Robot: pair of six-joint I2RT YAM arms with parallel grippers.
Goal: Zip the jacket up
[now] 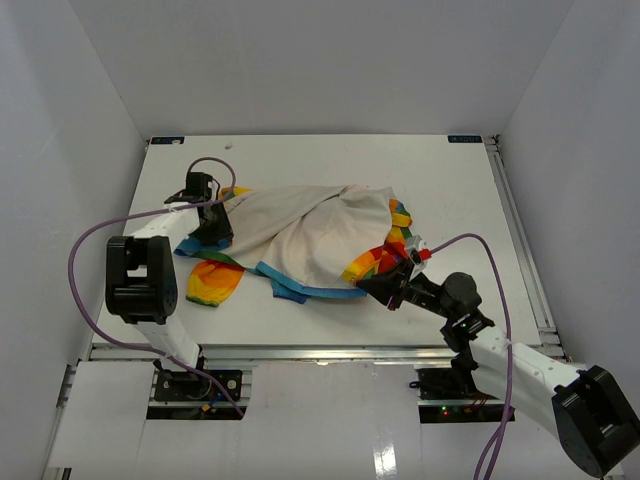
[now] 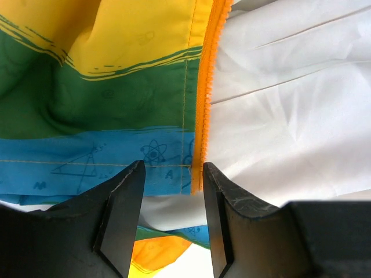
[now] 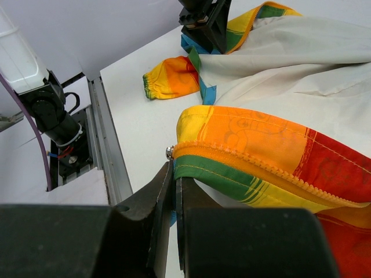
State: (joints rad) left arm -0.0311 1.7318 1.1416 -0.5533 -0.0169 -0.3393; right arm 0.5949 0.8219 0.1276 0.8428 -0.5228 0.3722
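Lying lining-up across the middle of the surface [image 1: 330, 165], the jacket [image 1: 310, 235] is spread so that both zipper edges can be reached. At its left edge the left fingers [image 2: 128, 188] stand partly spread astride the end of the orange zipper tape [image 2: 203, 98] at the blue band, gripping nothing, likely lining up for a hold. On the right, the right fingers [image 3: 165, 194] are pressed together, pinching the jacket's orange-and-green edge beside the zipper, probably to hold it raised and taut.
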